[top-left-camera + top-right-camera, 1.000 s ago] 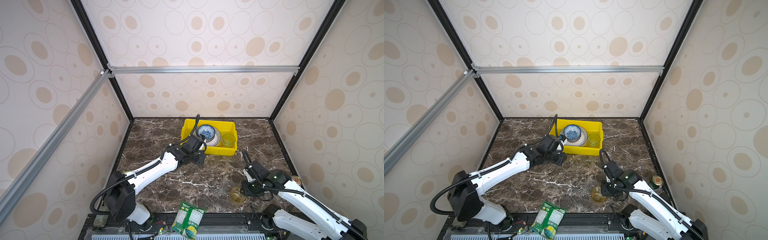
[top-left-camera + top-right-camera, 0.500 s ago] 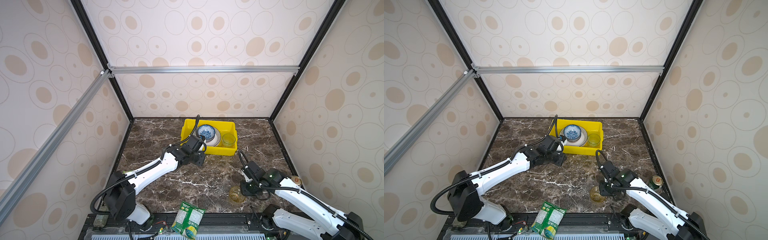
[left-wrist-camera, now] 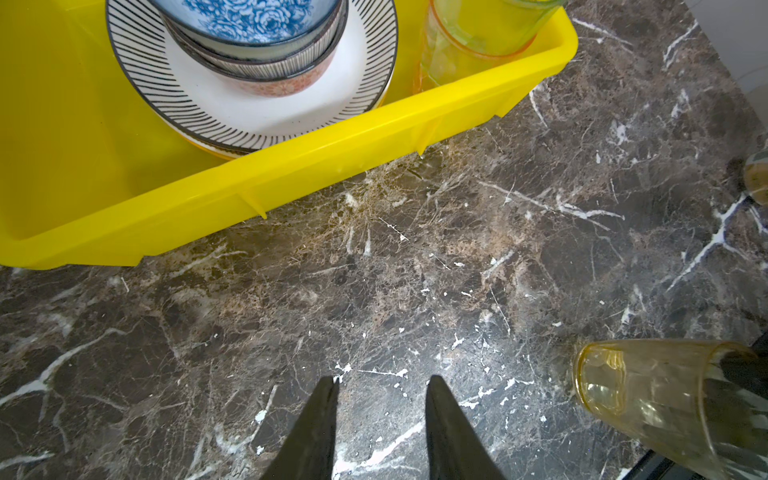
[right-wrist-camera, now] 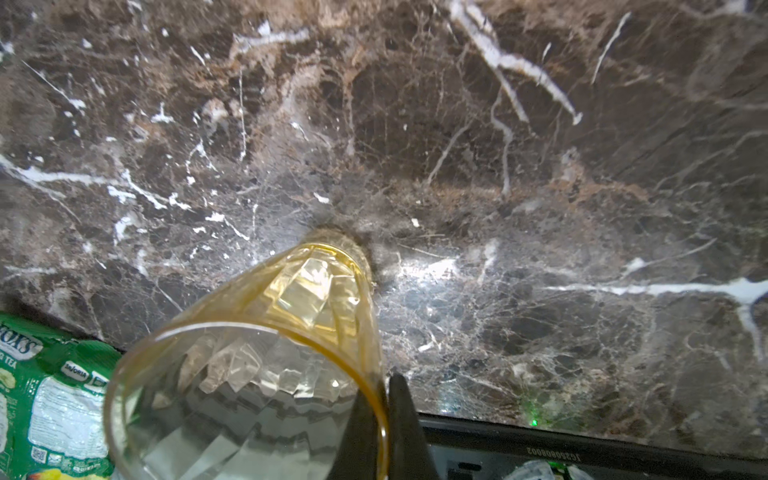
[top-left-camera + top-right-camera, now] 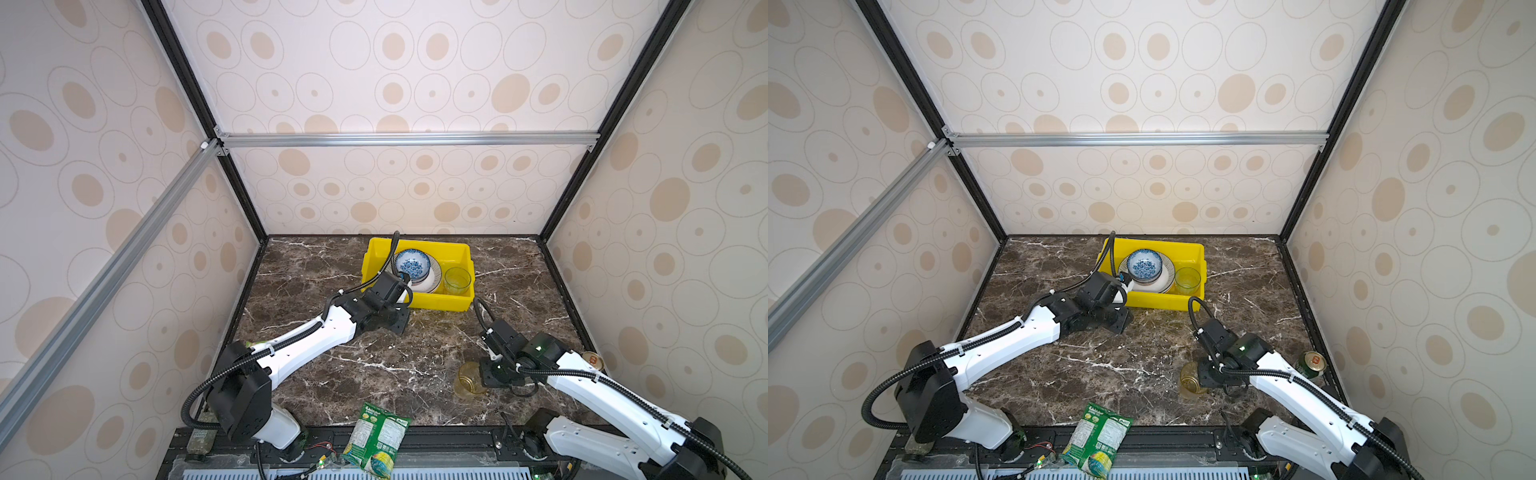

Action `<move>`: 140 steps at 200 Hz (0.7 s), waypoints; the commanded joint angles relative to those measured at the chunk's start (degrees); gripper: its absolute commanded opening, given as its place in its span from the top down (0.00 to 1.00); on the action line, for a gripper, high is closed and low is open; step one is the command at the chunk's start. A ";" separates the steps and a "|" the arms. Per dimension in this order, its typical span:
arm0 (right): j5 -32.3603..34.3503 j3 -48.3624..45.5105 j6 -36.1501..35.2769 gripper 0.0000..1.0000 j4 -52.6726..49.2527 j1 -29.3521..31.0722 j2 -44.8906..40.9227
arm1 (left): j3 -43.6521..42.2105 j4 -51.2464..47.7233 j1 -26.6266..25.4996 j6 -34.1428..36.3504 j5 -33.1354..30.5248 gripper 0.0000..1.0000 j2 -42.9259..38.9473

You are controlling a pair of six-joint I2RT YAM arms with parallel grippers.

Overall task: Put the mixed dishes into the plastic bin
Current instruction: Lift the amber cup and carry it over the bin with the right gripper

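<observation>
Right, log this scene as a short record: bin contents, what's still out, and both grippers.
bin: yellow, far middle of the table
in the bin: blue bowl atop other bowls on a striped plate; green glass beside them
still out: amber glass, front right of the table
right gripper: shut on the amber glass's rim
left gripper: open, empty, over the table in front of the bin
not dishes: snack packet at the front edge; can at the right edge

The middle of the tabletop [image 5: 374, 365] lies open — a wide passage. In the plastic bin [image 5: 436, 301], stacked dishes [image 5: 411, 262] and a green tumbler [image 5: 457, 280] crowd the middle and right; its left side is free.
</observation>
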 commanded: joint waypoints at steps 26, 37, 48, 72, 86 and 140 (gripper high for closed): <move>4.58 6.28 -1.33 1.00 -0.84 0.52 1.85 | 0.15 0.68 0.56 -0.27 -1.38 0.65 -2.04; 5.63 7.57 -1.88 1.00 -1.04 0.54 2.60 | 0.21 0.76 0.59 -0.21 -1.49 0.65 -2.12; 6.56 8.82 -2.39 1.00 -0.83 0.52 3.22 | 0.29 0.81 0.59 -0.12 -1.81 0.65 -2.13; 8.40 12.34 -4.17 1.00 -0.25 0.51 4.87 | 0.65 0.78 0.85 0.15 -2.27 0.65 -2.30; 10.44 14.89 -5.41 1.00 -0.21 0.52 6.05 | 0.87 1.02 1.18 0.15 -2.15 0.65 -2.48; 13.62 23.85 -11.71 1.00 3.02 -1.58 11.78 | 1.00 2.04 2.65 0.22 -1.05 0.65 -2.75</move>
